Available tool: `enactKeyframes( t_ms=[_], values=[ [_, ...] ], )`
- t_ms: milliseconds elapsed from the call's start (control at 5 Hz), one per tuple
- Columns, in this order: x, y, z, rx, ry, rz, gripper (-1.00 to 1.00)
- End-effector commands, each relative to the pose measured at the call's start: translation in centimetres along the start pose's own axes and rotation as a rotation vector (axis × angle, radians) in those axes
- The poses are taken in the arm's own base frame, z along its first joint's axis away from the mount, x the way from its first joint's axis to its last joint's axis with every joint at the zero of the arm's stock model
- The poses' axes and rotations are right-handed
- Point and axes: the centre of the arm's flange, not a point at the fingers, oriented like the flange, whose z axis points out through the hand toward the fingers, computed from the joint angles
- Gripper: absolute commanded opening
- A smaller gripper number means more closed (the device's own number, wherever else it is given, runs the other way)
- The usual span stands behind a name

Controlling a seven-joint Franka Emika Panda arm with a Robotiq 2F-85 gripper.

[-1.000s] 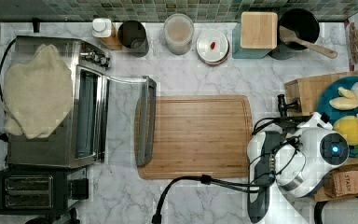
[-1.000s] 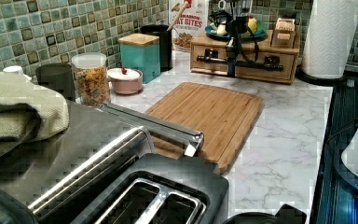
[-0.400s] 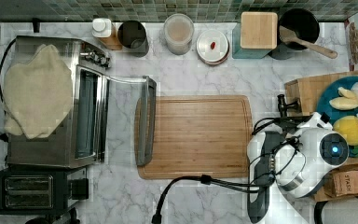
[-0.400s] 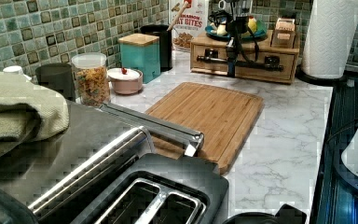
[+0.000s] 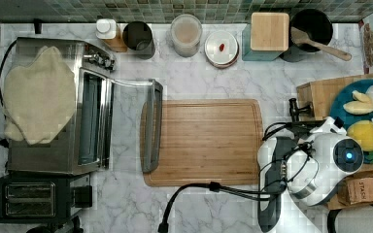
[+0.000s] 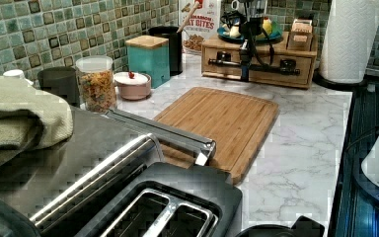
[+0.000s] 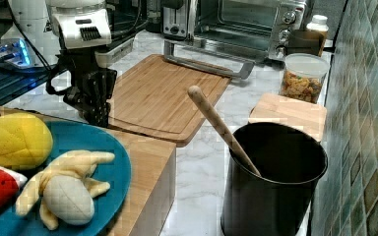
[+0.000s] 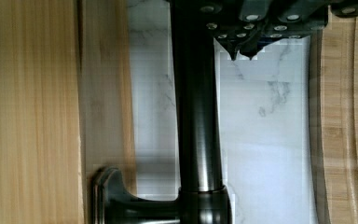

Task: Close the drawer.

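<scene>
**Top view.** The white robot arm [image 5: 320, 165] stands at the top view's right, over the marble surface [image 5: 199, 73]. It sits between the rounded-corner bamboo cutting board [image 5: 209, 141] and the light-wood box [image 5: 315, 94], which carries a blue plate [image 5: 342, 99] of toy fruit. A dark metal bar handle [image 5: 298, 110] projects from the box side that faces the cutting board. The arm body covers the gripper here.

**Left view.** This view faces the front of the box. The drawer [image 6: 266, 74] occupies that front, with the handle running across it. The black gripper [image 6: 245, 66] hangs vertically in front of the drawer and crosses the handle line. The pictures do not settle how far the drawer stands out from the box.

**Right view.** This view looks from behind the plate. The gripper descends past the box edge, into the gap between the box and the cutting board. The box top hides its fingertips.

**Wrist view.** This view gives the contact detail. The handle runs through the middle of the frame, with the wood drawer front on one side and bare marble and the cutting board rim on the other. The fingertips [image 8: 249, 52] are pressed together with nothing between them. They lie just beside the handle, on its cutting-board side.
</scene>
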Motion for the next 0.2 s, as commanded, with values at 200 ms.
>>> enactKeyframes(
  t_ms=[200],
  values=[
    [-3.67,10.03,-6.24,-0.142,0.135,0.094,-1.00]
  ],
)
